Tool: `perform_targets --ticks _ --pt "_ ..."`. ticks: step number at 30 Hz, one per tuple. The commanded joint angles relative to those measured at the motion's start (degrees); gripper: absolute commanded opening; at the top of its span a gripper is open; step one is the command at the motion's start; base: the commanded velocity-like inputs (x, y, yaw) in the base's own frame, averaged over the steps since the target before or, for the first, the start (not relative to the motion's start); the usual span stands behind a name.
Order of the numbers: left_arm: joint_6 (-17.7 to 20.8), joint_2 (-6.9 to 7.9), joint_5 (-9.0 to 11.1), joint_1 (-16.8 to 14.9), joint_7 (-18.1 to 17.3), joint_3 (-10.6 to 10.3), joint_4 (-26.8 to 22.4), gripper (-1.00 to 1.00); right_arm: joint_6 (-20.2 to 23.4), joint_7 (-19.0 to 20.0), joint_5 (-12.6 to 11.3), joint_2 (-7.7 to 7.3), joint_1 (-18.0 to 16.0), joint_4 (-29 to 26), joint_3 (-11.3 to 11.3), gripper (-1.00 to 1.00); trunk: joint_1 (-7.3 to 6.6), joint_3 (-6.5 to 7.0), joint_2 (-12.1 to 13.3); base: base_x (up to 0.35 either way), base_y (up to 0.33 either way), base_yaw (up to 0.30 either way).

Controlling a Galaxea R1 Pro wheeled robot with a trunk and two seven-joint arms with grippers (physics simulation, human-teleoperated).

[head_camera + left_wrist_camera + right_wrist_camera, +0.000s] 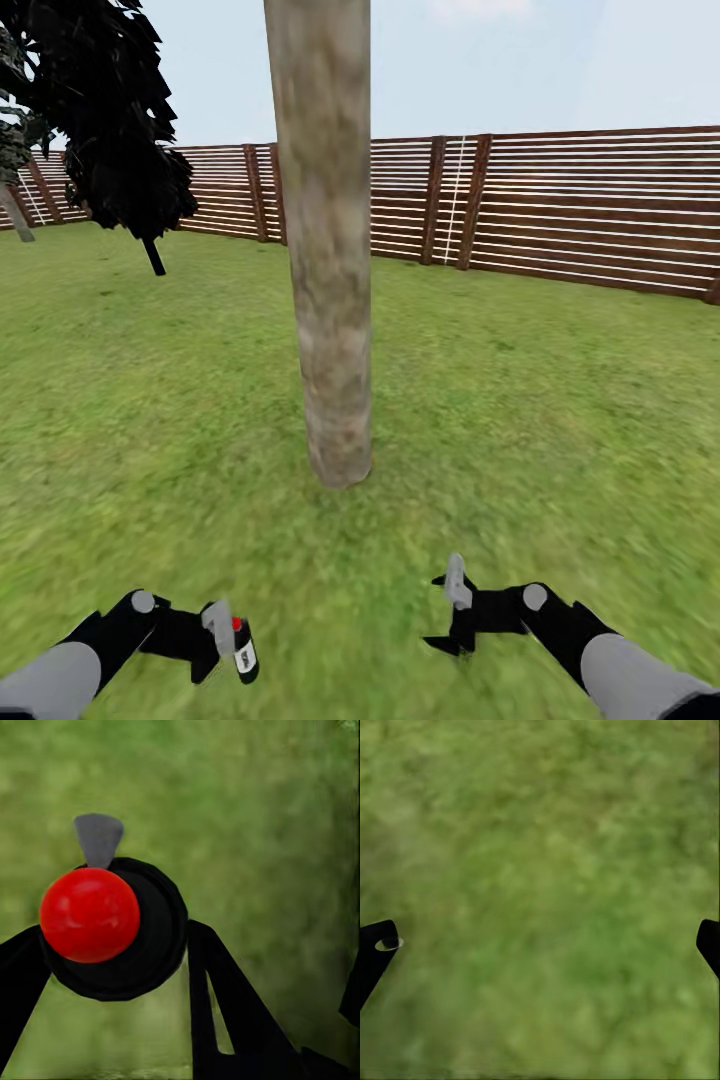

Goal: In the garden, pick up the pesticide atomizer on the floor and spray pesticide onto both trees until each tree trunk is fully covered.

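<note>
A: What does the head camera show?

B: A thick, smooth, grey-brown mottled tree trunk (330, 240) rises from the wide green lawn (540, 400) straight ahead of the robot; its crown is cut off by the top edge; behind it runs a reddish-brown horizontal-slat wooden fence (590, 210); off to the left stands a dark, narrow-trunked tree (115, 120).

A: And the arms?

B: Both reach forward low in the picture; the left black gripper (215, 640) is clamped around a small black atomizer bottle with a red cap and a white label (243, 650), which hangs above the grass near the trunk's base but well apart from it; the right black gripper (455, 610) carries nothing, and its fingers stand apart.

A: What about the left wrist camera?

B: It looks down on the atomizer (112, 926) from above; the round red cap sits on the black body with a grey nozzle tab beside it; black fingers (225, 1005) press against the bottle on either side; blurred grass lies beneath.

A: The right wrist camera?

B: Grass (540, 885) only between two black fingertips (376, 949) set wide at opposite edges; nothing lies between them.
</note>
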Motion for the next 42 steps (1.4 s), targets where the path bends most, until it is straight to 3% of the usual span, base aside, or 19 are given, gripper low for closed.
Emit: perform_targets --ticks 1,2,5,9,12,13,19,26,32,36,38,42 --pt "0.40 0.06 -3.03 -0.90 -5.11 -0.39 -2.00 -1.00 -0.28 4.60 1.05 -0.34 -1.41 -0.07 -0.12 1.00 -0.01 -0.07 -0.02 0.000 0.000 0.000" --pt "1.44 0.05 -4.59 -1.75 -9.39 -0.32 -3.80 -1.00 -0.26 7.03 1.23 -0.49 -2.12 -0.14 -0.14 1.00 -0.01 -0.07 -0.02 0.000 0.000 0.000" --pt "4.14 -0.43 -6.32 -2.88 -15.16 -0.26 -6.49 -1.00 -0.23 9.42 1.34 -0.41 -2.78 -1.59 -0.06 1.00 -0.01 -0.07 -0.02 0.000 0.000 0.000" --pt "4.58 -1.29 -6.55 -3.00 -15.91 -0.33 -6.85 -1.00 -0.26 9.68 1.33 0.32 -2.85 -2.10 0.15 1.00 -0.01 -0.07 -0.02 0.000 0.000 0.000" --pt "4.61 -2.00 -6.56 -2.98 -15.94 -0.34 -6.88 -1.00 -0.24 9.73 1.40 1.75 -2.86 -2.43 0.23 1.00 -0.01 -0.07 -0.02 0.000 0.000 0.000" --pt "4.62 -2.52 -6.56 -2.94 -15.94 -0.34 -6.88 -1.00 -0.22 9.82 1.42 2.35 -2.86 -2.64 0.25 -1.00 -0.01 -0.07 -0.02 0.000 0.000 0.000" --pt "4.42 -6.15 -6.63 -2.80 -15.80 -0.41 -6.81 -1.00 -0.13 10.11 1.48 4.81 -2.86 -5.02 0.27 -1.00 -0.01 -0.07 -0.02 0.000 0.000 0.000" --pt "3.92 -8.88 -6.66 -2.79 -15.65 -0.49 -6.89 -1.00 -0.10 10.11 1.55 7.52 -2.86 -6.14 0.28 -1.00 -0.01 -0.07 -0.02 0.000 0.000 0.000" --pt "3.76 -10.99 -6.72 -2.54 -15.28 -0.60 -6.89 -1.00 -0.12 10.11 1.50 7.97 -2.86 -6.50 0.28 -1.00 -0.01 -0.07 -0.02 0.000 0.000 0.000" --pt "3.75 -11.74 -6.71 -2.42 -10.17 -0.60 -6.84 -1.00 -0.09 10.11 1.50 8.91 -2.86 -6.51 0.28 -1.00 -0.01 -0.07 -0.02 0.000 0.000 0.000" --pt "3.72 -12.10 -6.72 -2.38 -8.34 -1.46 -6.81 -1.00 -0.10 10.11 1.54 9.72 -2.86 -6.51 0.28 -1.00 -0.01 -0.07 -0.02 0.000 0.000 0.000" --pt "3.75 -13.09 -6.67 -2.43 -7.42 -5.58 -6.82 -1.00 -0.08 10.11 1.58 10.29 -2.86 -6.51 0.28 -1.00 -0.01 -0.07 -0.02 0.000 0.000 0.000"
